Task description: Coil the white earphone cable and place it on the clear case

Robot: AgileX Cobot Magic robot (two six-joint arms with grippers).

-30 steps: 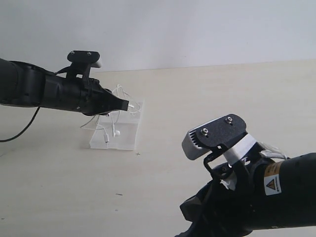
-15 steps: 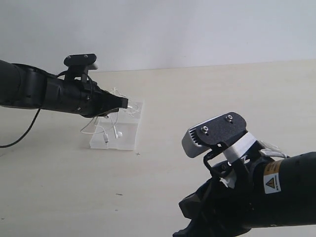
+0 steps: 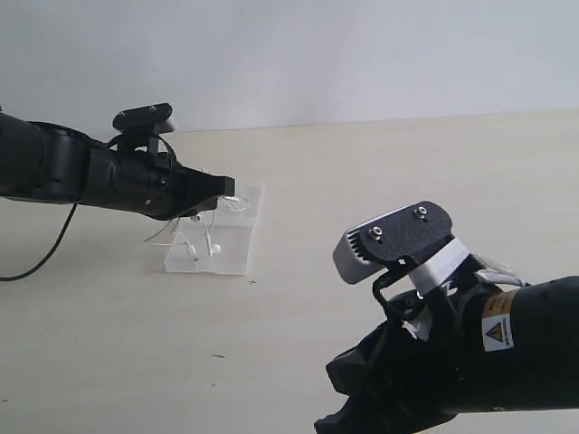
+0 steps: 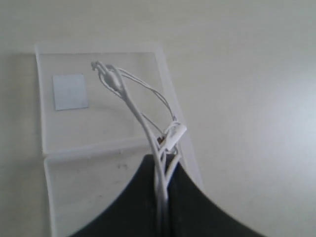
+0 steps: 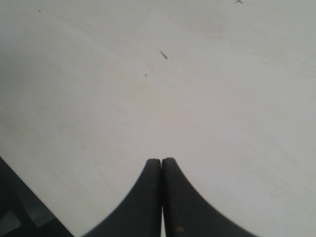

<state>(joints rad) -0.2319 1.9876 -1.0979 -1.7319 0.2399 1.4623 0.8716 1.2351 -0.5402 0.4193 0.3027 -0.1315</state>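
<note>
The white earphone cable (image 4: 129, 101) is bunched, and my left gripper (image 4: 163, 164) is shut on several of its strands, holding it just over the clear case (image 4: 98, 129). The slim inline remote (image 4: 174, 134) sits just past the fingertips. The case's white square patch (image 4: 70, 91) shows near its far end. In the exterior view the left gripper (image 3: 228, 187) hovers above the case (image 3: 233, 258), with cable loops and earbuds (image 3: 204, 239) hanging down onto it. My right gripper (image 5: 161, 161) is shut on nothing, low over bare table at the front right (image 3: 336, 421).
The pale wooden table (image 3: 380, 181) holds only small dark specks (image 5: 163, 55) near the right gripper. A black lead (image 3: 41, 253) trails from the left arm at the far left. A white wall stands behind the table.
The left arm has dipped slightly and levelled out. The cable loops that stood above the gripper have sunk down onto the case. The right arm has barely moved.
</note>
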